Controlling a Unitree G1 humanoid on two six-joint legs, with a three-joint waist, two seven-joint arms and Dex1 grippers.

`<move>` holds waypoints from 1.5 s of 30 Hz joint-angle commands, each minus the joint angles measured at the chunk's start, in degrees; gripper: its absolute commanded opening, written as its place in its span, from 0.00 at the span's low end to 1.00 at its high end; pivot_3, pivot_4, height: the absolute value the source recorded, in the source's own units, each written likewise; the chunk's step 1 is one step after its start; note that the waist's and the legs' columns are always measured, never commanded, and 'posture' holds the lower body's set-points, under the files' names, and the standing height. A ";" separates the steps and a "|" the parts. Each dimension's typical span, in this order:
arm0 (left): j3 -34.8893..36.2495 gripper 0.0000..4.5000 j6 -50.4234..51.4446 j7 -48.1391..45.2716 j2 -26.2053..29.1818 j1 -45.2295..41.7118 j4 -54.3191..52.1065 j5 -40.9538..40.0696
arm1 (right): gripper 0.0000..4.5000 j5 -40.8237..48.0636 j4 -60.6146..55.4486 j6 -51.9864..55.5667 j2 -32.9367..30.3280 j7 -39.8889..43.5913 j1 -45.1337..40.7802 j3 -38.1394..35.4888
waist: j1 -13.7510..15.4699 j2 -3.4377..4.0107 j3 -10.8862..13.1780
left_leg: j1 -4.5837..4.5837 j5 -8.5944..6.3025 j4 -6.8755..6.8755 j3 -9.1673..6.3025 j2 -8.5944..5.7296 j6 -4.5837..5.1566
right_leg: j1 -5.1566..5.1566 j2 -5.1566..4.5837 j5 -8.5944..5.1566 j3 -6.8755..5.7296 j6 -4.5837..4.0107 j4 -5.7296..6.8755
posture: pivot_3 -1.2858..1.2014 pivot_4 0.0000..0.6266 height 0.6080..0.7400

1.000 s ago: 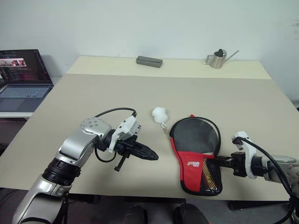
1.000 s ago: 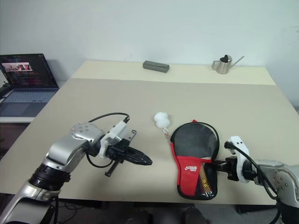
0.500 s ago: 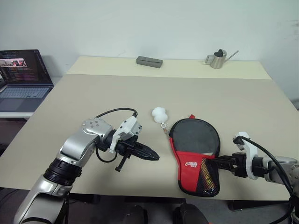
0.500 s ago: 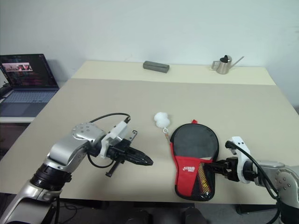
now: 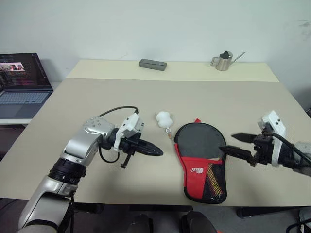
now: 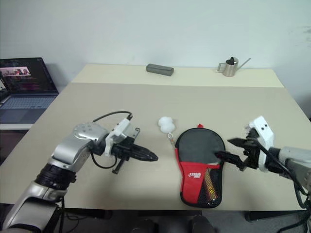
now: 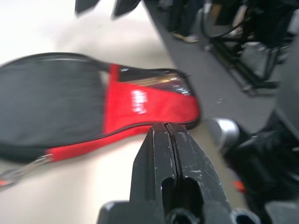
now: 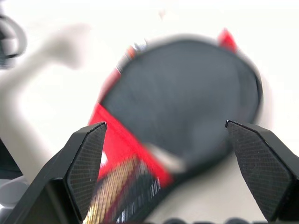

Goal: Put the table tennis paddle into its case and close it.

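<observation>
1 case [image 5: 201, 160], 1 pom-pom [image 5: 164, 118], 2 end effectors.

the paddle's round face was hidden inside the case [image 5: 201, 158]; only stripes of its handle showed through the mesh pocket [image 5: 215, 179]. in my right wrist view the case was blurred and the white pom-pom [image 8: 65, 39] a smear. in my left wrist view the case's round end was cut off by the edge. the laptop [image 5: 22, 80] was cut off too, its screen too small to read.
</observation>
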 commanded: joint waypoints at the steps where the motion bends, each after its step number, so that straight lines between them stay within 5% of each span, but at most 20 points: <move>1: 3.02 0.00 -1.89 0.29 -0.38 -1.77 2.01 0.82 | 1.00 -3.07 -0.92 -8.85 -1.63 1.90 -3.26 5.22 | -0.02 0.00 0.00 | -0.01 0.00 0.00 0.01 0.00 0.00 | -0.02 -0.01 0.00 0.01 0.00 0.00 | 0.52 0.24 1.00; 11: 9.61 0.00 -8.01 3.72 0.75 -2.27 12.91 3.98 | 1.00 -17.01 8.04 -27.71 3.85 0.96 -8.18 22.44 | 0.00 -0.01 0.00 | -0.05 0.00 0.01 -0.03 0.00 0.00 | -0.07 -0.04 0.00 0.00 -0.01 0.00 | 0.52 0.24 1.00; 17: 12.06 0.00 -8.36 6.64 1.79 -2.15 13.90 5.39 | 1.00 -17.55 14.37 -30.48 10.93 2.45 -8.54 26.65 | 0.05 -0.02 0.01 | -0.10 0.00 0.01 -0.05 -0.01 -0.01 | -0.10 -0.06 0.01 0.01 -0.02 -0.01 | 0.52 0.24 1.00; 38: 12.09 0.00 -0.37 16.48 -2.31 -3.93 9.00 6.68 | 1.00 -31.08 41.75 -50.02 17.64 9.45 -7.54 33.87 | 0.07 -0.06 -0.03 | 0.05 0.01 0.03 -0.01 -0.01 -0.02 | -0.03 -0.06 0.02 0.00 -0.03 0.08 | 0.52 0.24 1.00; 45: 12.09 0.00 3.35 22.40 -3.80 -4.50 9.21 8.72 | 1.00 -31.91 42.83 -50.44 18.78 9.90 -7.53 33.80 | 0.05 -0.13 -0.11 | 0.16 0.01 0.03 0.01 -0.01 -0.02 | 0.03 -0.06 0.03 0.03 -0.04 0.14 | 0.52 0.24 1.00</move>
